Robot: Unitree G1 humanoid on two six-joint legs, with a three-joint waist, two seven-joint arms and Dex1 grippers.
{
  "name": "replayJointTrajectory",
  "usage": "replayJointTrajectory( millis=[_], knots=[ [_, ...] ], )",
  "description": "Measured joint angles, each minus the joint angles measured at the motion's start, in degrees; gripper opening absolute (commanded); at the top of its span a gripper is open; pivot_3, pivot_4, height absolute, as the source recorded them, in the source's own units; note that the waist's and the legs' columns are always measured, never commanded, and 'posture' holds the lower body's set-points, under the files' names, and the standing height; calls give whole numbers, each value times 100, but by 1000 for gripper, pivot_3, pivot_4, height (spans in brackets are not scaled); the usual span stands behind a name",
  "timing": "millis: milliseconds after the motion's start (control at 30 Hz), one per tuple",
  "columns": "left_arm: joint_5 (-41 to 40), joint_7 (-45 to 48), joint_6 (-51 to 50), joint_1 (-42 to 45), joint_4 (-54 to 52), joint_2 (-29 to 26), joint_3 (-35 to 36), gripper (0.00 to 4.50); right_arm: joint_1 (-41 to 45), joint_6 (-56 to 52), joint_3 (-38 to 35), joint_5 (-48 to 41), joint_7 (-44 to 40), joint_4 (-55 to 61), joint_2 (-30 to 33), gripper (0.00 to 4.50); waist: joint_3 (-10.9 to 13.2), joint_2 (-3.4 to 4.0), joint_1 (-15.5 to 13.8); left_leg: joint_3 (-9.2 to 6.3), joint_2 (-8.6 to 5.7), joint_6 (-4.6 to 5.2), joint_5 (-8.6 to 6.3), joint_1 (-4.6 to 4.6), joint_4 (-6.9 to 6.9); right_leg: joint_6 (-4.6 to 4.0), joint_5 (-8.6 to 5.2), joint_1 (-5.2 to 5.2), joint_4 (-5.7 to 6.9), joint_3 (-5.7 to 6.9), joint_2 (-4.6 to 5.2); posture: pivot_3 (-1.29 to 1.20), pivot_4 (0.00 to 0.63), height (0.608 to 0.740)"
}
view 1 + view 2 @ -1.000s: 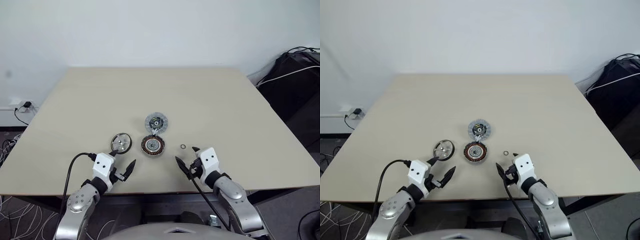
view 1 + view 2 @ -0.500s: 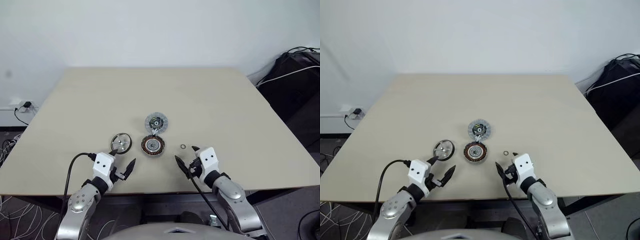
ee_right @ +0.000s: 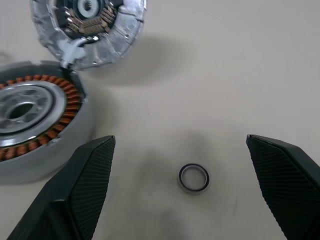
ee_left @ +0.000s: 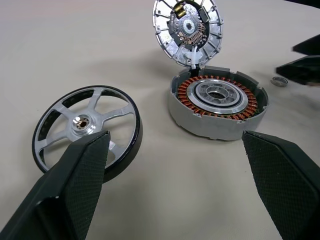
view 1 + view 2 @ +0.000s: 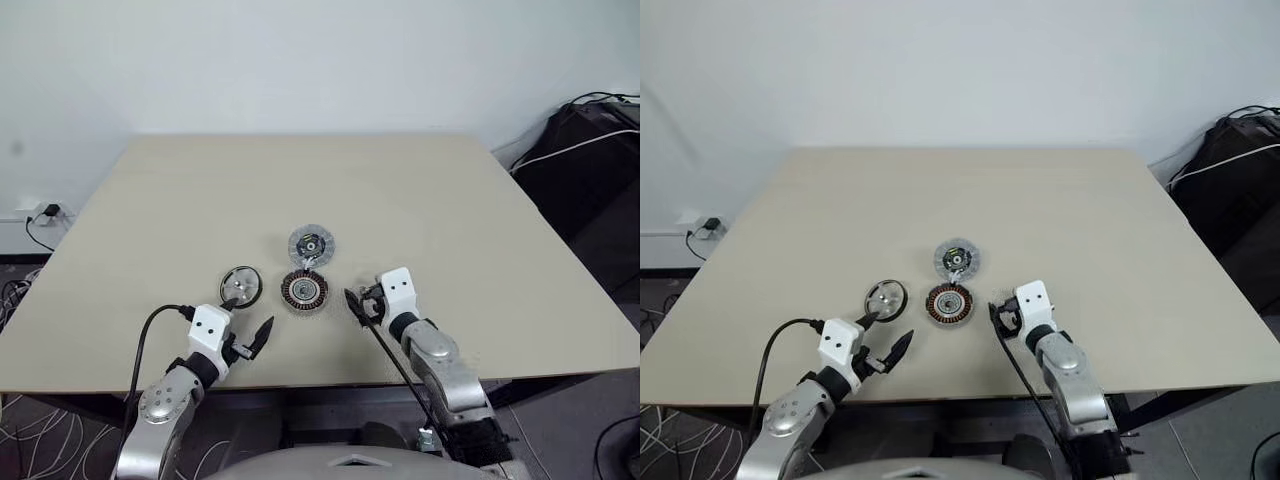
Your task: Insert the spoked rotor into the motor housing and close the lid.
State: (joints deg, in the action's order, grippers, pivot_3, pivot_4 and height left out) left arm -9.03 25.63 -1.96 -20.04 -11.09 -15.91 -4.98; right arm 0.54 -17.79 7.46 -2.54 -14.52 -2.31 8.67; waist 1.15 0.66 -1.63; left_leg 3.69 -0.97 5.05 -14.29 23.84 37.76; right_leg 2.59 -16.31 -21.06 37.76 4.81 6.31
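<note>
While nothing is yet picked up, we judge the task to be at its very start: the wheel (image 5: 241, 285) lies flat on the table (image 5: 420, 200) just left of the housing (image 5: 303, 290), and the lid (image 5: 311, 244) stands tilted up just behind the housing, its inner face towards the front, apparently joined to it by a short white lead.

Our left claw (image 5: 246, 322) hangs in front of the housing and to its left, near the wheel, fingers spread wide and empty. Our right claw (image 5: 358, 297) sits just right of the housing, also wide open and holding nothing.

The next move, we judge, calls for the right claw to close on the small metal ring and lift it.

The right wrist view shows a tiny metal ring (image 3: 193, 177) lying between that claw's fingers (image 3: 85, 185). The left wrist view brings out the wheel's spokes and hub, which the head views leave small.
</note>
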Motion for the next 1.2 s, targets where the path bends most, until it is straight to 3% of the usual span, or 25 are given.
replayJointTrajectory(
  millis=[367, 467, 800, 1200],
  knots=[
    [0, -46, 0, -74, 0, 1, -4, 4457, 542, 23, -26, 17, 38, -1074, -132, 4500, -1, 3, 31, 0, 0, -1, 1, -1, 0, 0, 0, 0, 3, 0, -2, 0, 0, 740],
    [0, -55, 0, -91, 0, 1, -4, 4500, 563, 3, -58, -11, -34, -1112, -146, 3899, -5, 4, 49, 0, 0, -1, 1, -3, 0, 0, 0, 2, 4, -1, -2, 0, 0, 740],
    [0, -57, -2, -124, -1, 0, -5, 4500, 348, -153, -183, -88, -105, -915, -202, 699, -38, -2, 79, 0, 2, -2, 1, -10, -5, -3, -2, 5, 4, -3, -3, 0, 0, 740],
    [4, -48, -27, -77, -1, -7, -13, 4500, 135, -646, 355, -144, -411, 415, -383, 683, -20, 22, 84, 0, 2, -2, 1, -7, -10, -6, -3, -4, 4, -8, -3, 0, 0, 740]
  ],
)
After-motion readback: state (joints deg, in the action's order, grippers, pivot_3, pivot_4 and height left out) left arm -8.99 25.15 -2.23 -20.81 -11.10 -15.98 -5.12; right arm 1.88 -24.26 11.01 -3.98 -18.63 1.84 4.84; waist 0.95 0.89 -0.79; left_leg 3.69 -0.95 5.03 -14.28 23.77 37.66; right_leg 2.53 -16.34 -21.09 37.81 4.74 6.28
